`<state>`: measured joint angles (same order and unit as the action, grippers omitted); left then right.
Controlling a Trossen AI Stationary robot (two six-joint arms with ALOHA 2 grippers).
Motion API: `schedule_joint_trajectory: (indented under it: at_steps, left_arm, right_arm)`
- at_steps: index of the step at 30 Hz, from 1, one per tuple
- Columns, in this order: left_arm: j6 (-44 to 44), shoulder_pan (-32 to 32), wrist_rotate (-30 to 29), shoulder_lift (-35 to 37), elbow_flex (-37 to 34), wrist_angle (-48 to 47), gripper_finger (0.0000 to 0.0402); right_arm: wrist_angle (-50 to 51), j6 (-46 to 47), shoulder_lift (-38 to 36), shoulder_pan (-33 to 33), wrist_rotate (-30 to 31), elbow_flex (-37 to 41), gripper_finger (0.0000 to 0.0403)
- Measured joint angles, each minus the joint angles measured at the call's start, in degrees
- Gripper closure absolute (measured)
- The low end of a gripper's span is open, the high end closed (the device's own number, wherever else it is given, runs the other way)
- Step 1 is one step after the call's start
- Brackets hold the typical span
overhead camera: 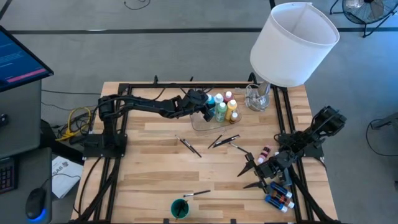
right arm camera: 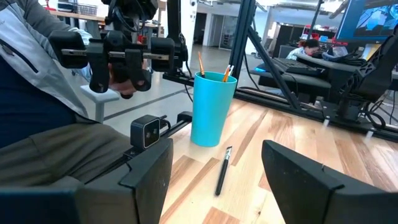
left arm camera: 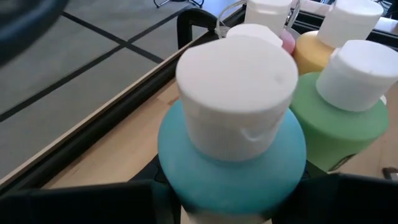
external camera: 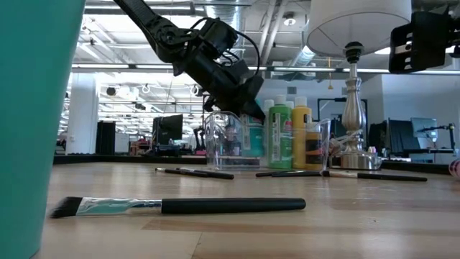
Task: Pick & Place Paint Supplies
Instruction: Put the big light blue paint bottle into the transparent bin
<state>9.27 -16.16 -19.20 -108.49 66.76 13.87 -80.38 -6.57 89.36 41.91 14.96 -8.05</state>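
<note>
A blue paint bottle (left arm camera: pixel 230 149) with a white cap stands upright in the clear tray (overhead camera: pixel 200 124) at the table's far middle, beside green (overhead camera: pixel 221 112), yellow (overhead camera: pixel 232 111) and pink (left arm camera: pixel 287 41) bottles. My left gripper (overhead camera: pixel 206 109) reaches into the tray and is shut on the blue bottle. Thin dark brushes (overhead camera: pixel 189 147) lie on the wood at the table's middle. My right gripper (overhead camera: pixel 247 177) waits open at the near right, holding nothing. My left gripper pinches the blue bottle's body (left arm camera: pixel 180 186) below its shoulder, one finger on each side. The fingers come slanting down from the table's left (external camera: pixel 248 108). The bottle stays upright among the other bottles; its base is hidden behind the tray wall.
A big white lampshade (overhead camera: pixel 292 43) on a glass lamp foot (overhead camera: pixel 258 96) stands right of the tray. A teal cup (overhead camera: pixel 180 208) with a brush (overhead camera: pixel 196 194) beside it is at the near edge. Small bottles (overhead camera: pixel 280 198) lie under the right arm. A person (right arm camera: pixel 43 93) sits beyond the table.
</note>
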Motion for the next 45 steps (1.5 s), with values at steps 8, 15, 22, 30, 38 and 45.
schedule_joint_trajectory:
  at_steps: [8,15,22,30,38,45]
  left_arm:
    - [-0.1,0.0,-0.1,-1.1,0.0,0.5,0.0292]
    - [-0.3,0.1,-0.5,-3.3,0.0,2.4,0.0293]
    - [-0.4,0.1,-1.0,-3.8,0.0,3.4,0.0259]
    - [-0.2,1.0,-3.5,-3.8,0.1,3.9,0.0209]
    - [-0.5,2.6,-3.8,-1.6,0.0,3.8,0.0164]
    - [-3.3,5.3,-5.0,3.5,0.1,2.7,0.0158]
  right_arm:
    - [0.0,-0.5,0.0,0.0,0.0,0.0,0.0163]
    - [0.8,-0.5,0.0,0.0,0.0,0.0,0.0163]
    - [1.1,-0.4,0.0,0.0,0.0,0.0,0.0163]
    - [1.3,-0.3,0.0,0.0,0.0,0.0,0.0163]
    - [1.4,-0.1,0.0,0.0,0.0,0.0,0.0163]
    - [1.9,0.2,0.0,0.0,0.0,0.0,0.0163]
